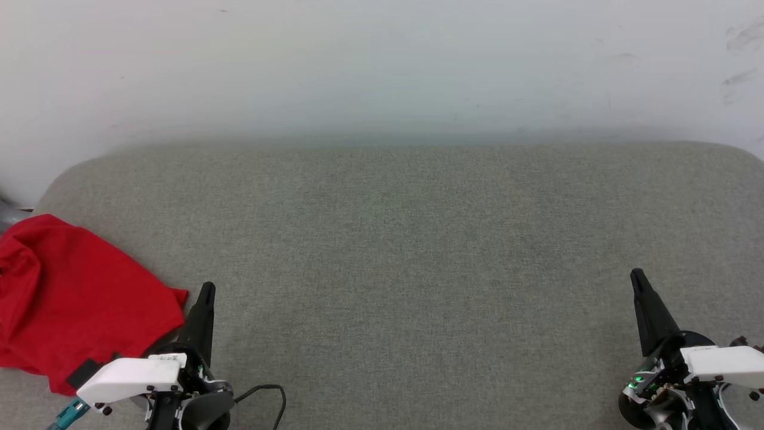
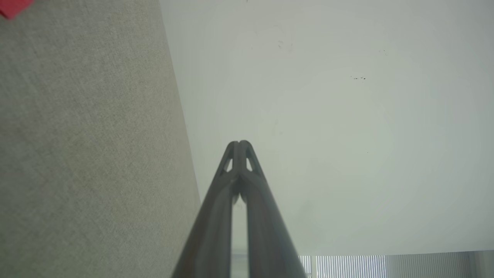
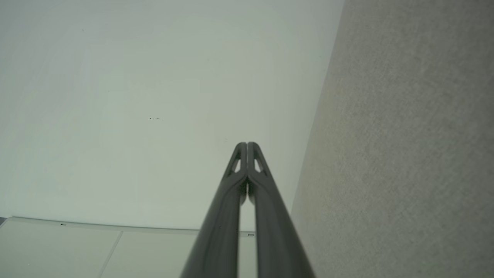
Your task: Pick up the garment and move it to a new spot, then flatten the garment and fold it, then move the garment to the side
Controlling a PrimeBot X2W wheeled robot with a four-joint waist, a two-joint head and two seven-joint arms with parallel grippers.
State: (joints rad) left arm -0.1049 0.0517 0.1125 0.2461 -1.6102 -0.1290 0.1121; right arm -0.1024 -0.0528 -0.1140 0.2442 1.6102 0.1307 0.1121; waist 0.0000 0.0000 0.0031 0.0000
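Observation:
The red garment (image 1: 77, 298) lies loosely bunched at the left edge of the grey cushioned surface (image 1: 406, 263), plain red side up. A sliver of the garment (image 2: 13, 7) shows in the left wrist view's top left corner. My left gripper (image 1: 206, 290) is shut with nothing in it, just right of the garment's near corner; the same left gripper (image 2: 240, 143) points at the wall. My right gripper (image 1: 637, 276) is shut and holds nothing at the lower right, its tips (image 3: 247, 144) pressed together.
A pale wall (image 1: 382, 65) rises behind the grey surface. A black cable (image 1: 265, 391) loops beside the left wrist. The surface's rounded back corners curve off at the far left and far right.

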